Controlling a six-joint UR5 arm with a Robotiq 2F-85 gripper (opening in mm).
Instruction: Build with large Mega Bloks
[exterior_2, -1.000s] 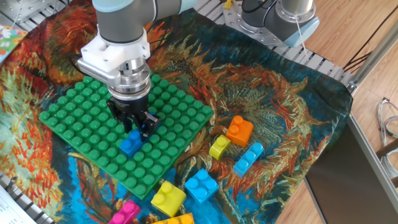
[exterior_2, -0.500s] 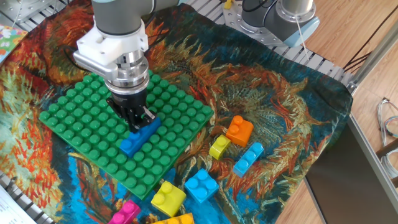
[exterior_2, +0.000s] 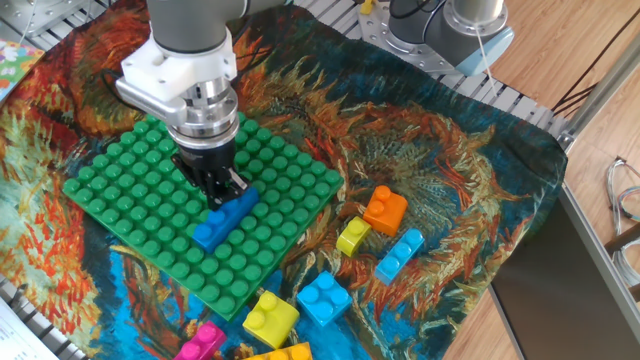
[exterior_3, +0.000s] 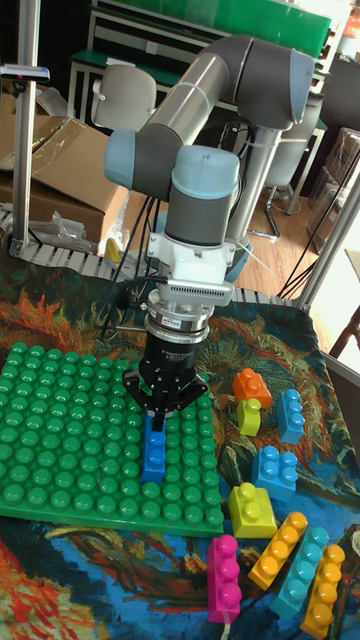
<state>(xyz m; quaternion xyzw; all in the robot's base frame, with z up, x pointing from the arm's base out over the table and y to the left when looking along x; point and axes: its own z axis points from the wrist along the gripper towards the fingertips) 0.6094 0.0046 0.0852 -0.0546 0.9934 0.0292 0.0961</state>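
Note:
A long blue brick (exterior_2: 222, 217) (exterior_3: 154, 455) lies pressed onto the big green baseplate (exterior_2: 120, 180) (exterior_3: 60, 440), near its front right part. My gripper (exterior_2: 222, 188) (exterior_3: 158, 418) points straight down at the brick's far end, and its black fingers converge onto that end. Loose Mega Bloks lie on the cloth to the right: an orange one (exterior_2: 385, 210), a small yellow one (exterior_2: 352, 237), a long light blue one (exterior_2: 400, 255), a light blue one (exterior_2: 323, 297), a yellow one (exterior_2: 270, 318) and a pink one (exterior_2: 200, 343).
A patterned cloth (exterior_2: 450, 170) covers the table. My own arm's base (exterior_2: 450, 25) stands at the back right. Bare wood and a dark panel (exterior_2: 560, 290) lie beyond the cloth's right edge. Long orange and teal bricks (exterior_3: 305, 568) lie at the front.
The gripper shifted a little up, uncovering more of the blue brick. Its fingers look closer together than a second ago. The brick stayed in place.

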